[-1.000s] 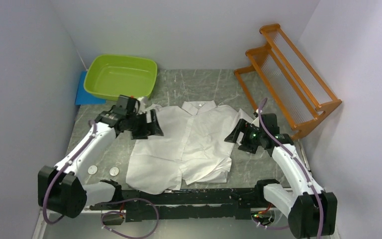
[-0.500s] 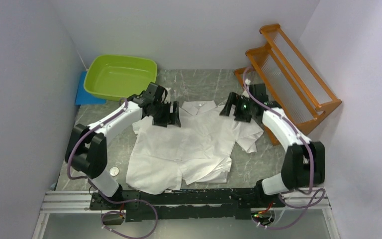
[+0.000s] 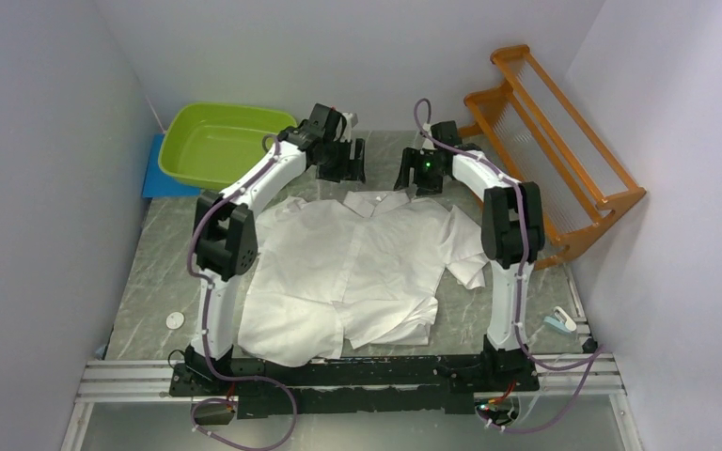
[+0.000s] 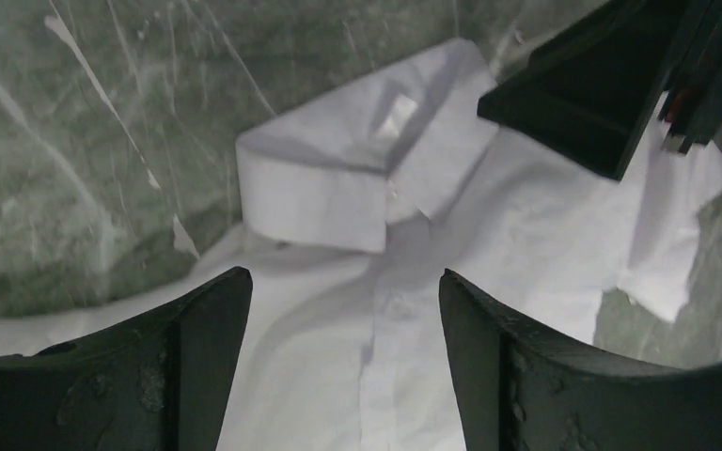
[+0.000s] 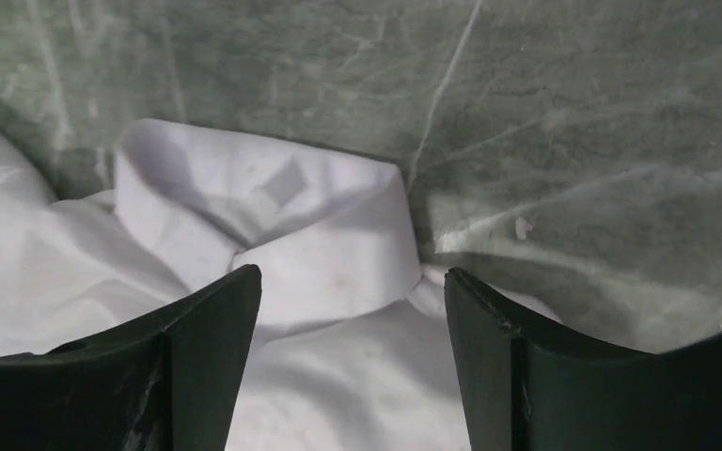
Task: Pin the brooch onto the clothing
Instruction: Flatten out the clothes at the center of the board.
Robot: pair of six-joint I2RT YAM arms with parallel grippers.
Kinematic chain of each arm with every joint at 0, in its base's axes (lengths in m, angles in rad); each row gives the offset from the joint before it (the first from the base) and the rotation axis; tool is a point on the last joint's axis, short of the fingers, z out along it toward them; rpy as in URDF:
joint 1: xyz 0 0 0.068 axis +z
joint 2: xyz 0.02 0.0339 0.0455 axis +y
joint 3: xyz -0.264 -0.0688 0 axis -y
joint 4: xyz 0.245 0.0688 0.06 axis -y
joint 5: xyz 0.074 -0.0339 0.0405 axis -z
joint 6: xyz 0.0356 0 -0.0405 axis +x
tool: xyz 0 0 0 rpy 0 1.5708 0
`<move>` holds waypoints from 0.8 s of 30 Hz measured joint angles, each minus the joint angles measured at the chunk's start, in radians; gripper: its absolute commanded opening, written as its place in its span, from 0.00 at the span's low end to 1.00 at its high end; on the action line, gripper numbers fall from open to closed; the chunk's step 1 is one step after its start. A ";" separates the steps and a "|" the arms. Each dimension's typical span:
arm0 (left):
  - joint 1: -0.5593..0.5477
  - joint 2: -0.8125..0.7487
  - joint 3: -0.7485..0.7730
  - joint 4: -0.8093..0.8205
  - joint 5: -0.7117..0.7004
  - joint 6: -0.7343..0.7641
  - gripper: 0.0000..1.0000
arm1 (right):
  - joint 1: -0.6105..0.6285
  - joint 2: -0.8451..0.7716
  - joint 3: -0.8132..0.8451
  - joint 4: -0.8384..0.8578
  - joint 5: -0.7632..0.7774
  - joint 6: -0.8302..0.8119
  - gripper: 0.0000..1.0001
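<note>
Grey marbled table (image 3: 150, 277) between white walls (image 3: 357, 56) carries the shirt (image 3: 357, 268); left end effector (image 3: 343, 169) and right end effector (image 3: 418, 177) spread, empty.

I now have both arms stretched far out, gone from the shirt's (image 3: 357, 272) sides where they hung a second ago. The left gripper (image 3: 341, 162) and right gripper (image 3: 420, 174) have drawn near each other. The collar (image 3: 376, 200) now lies below and just ahead of each open pair of jaws.
</note>
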 measured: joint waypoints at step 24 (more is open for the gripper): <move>0.066 0.310 0.116 0.019 0.156 -0.046 0.29 | 0.008 0.130 0.023 0.015 -0.176 0.043 0.09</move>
